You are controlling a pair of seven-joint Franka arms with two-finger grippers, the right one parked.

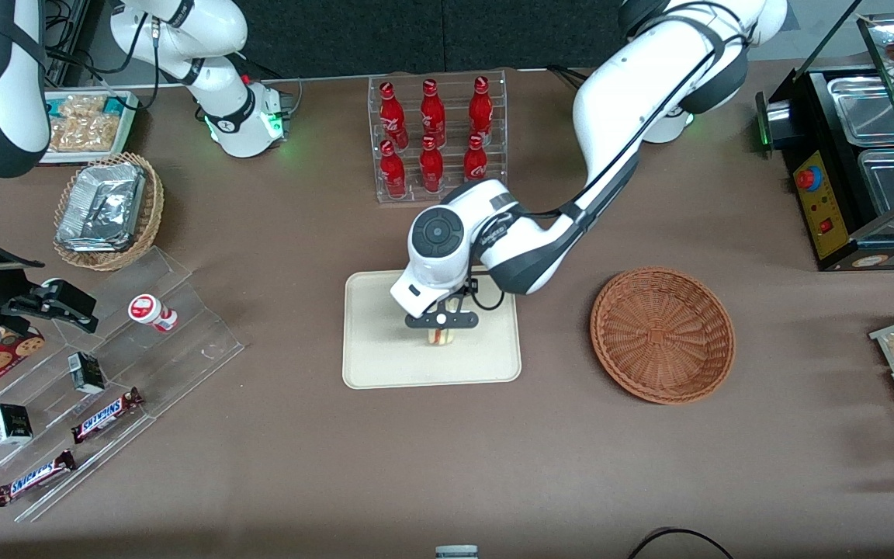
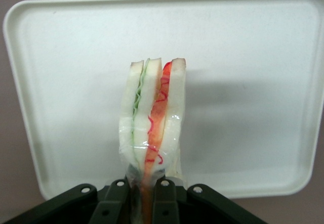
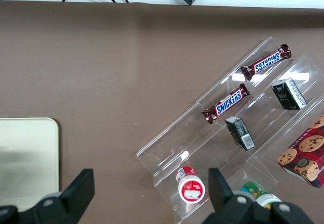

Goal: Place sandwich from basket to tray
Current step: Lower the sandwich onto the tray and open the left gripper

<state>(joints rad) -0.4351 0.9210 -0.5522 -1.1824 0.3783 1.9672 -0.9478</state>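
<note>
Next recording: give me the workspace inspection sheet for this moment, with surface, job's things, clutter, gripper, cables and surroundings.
Surface: brown table.
Job's things: sandwich clamped in the gripper over the tray; round basket holds nothing, toward the working arm's end.
Clutter: bottle rack farther from the front camera than the tray; foil trays in an oval basket; candy bars on acrylic steps.
Gripper: gripper shut on the sandwich, above the tray.
Cables: black cable at the table's near edge.
Surroundings: black warmer cabinet at the working arm's end.
</note>
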